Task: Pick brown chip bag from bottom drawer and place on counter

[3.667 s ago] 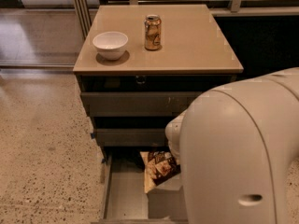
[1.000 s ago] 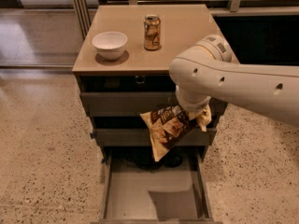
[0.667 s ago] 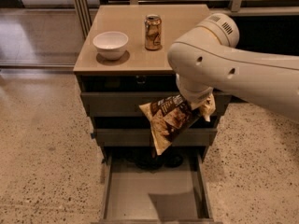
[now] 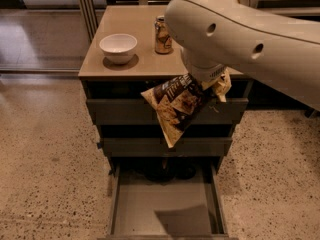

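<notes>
hand point(image 4: 206, 87): under the arm's wrist, just off the table point(image 4: 145, 61) front edge, clamped on brown chip bag point(image 4: 176, 108) | bag: hangs tilted in the air before the upper drawer fronts, above the open bottom drawer point(image 4: 165, 206) | table: carries white bowl point(image 4: 118, 47), gold can point(image 4: 162, 35)

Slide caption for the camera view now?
Gripper holds the brown chip bag aloft above the open bottom drawer, not yet on the counter.
</notes>
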`<action>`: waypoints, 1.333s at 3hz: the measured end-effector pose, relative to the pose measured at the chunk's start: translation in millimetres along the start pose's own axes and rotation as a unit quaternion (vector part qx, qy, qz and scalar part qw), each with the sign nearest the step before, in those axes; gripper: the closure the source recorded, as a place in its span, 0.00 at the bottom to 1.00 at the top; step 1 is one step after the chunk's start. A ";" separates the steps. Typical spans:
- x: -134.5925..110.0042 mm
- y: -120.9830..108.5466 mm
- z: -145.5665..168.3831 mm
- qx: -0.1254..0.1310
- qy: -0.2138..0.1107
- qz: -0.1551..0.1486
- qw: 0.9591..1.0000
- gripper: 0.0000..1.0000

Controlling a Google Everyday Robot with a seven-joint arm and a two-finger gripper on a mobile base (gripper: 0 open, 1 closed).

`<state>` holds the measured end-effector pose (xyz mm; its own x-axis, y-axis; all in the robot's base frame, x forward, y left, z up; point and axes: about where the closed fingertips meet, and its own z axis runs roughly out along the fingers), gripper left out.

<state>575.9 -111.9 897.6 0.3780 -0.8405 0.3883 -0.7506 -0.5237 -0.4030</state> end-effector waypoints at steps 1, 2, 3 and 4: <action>0.0 0.0 0.0 0.000 0.000 0.000 1.000 1.00; 6.0 -2.2 -4.4 0.004 0.001 -0.016 1.000 1.00; 27.3 -18.5 -23.0 0.016 0.025 -0.036 0.999 1.00; 52.1 -35.2 -35.7 0.043 0.044 -0.055 0.997 1.00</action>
<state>602.6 -132.3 961.6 0.4039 -0.7638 0.5035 -0.6567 -0.6252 -0.4217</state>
